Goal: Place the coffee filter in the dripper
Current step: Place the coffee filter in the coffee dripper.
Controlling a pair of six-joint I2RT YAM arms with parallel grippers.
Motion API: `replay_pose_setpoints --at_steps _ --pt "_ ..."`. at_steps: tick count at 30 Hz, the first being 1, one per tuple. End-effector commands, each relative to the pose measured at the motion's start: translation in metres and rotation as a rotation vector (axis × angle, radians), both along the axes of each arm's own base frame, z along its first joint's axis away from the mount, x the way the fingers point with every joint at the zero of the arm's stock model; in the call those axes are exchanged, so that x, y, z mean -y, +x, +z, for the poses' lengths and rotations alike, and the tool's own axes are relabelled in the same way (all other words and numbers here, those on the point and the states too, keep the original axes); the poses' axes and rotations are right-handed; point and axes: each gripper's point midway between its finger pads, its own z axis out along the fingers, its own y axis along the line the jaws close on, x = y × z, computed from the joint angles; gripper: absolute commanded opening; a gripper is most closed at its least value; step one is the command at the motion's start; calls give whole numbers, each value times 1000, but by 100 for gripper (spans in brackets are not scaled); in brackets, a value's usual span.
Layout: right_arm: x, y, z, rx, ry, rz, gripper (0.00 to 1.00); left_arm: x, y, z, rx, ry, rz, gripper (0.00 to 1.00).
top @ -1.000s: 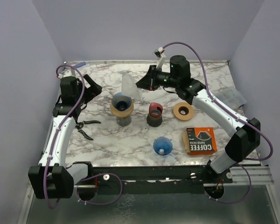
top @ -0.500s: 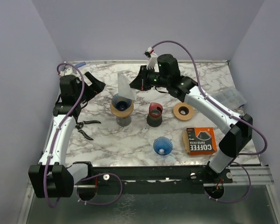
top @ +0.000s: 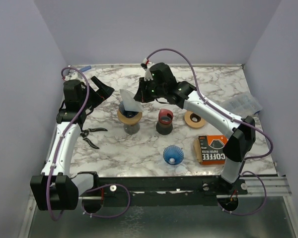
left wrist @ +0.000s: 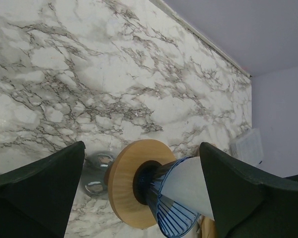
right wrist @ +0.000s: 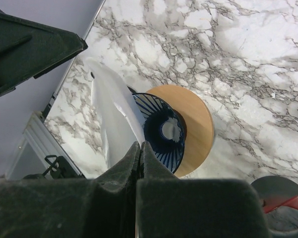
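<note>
Top view: within a second the right arm (top: pixel 198 101) has swung in across the surface (top: pixel 139 148), lowering the coffee filter (top: pixel 129 102) onto the dripper (top: pixel 129 114) just below its jaws, so seating looks close. Left wrist: the left arm's spread jaws flank the dripper, which holds only the leaning filter. Right wrist: the jaws, pressed together, pinch the filter's edge, with the cone just ahead of them and only partly inside.

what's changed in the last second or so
The right gripper, shut on the coffee filter, swung left and lowered the filter from behind the dripper down to its mouth. The left gripper stayed open beside the dripper; the coffee box and spare blue cone did not move.
</note>
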Motion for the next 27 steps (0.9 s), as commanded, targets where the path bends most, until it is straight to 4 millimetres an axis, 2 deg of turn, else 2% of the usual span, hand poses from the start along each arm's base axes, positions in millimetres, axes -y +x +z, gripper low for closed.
replay_pose_setpoints --at_steps 1,4,9,12,20,27 --pt "-5 0 -10 34 -106 -35 0 10 -7 15 40 -47 -47 99" --pt "-12 -2 -9 33 -95 -29 6 16 -10 20 48 -69 -84 99" --pt "-13 -4 -7 20 -54 -53 35 20 -12 31 73 -73 -105 99" --pt "-12 -3 -8 15 -53 -66 44 21 -14 35 79 -81 -109 99" --pt "-11 -4 -8 21 -52 -59 56 23 -22 33 64 -65 -89 99" --pt "-13 -6 -13 11 -58 -42 66 39 -32 18 -18 101 -78 99"
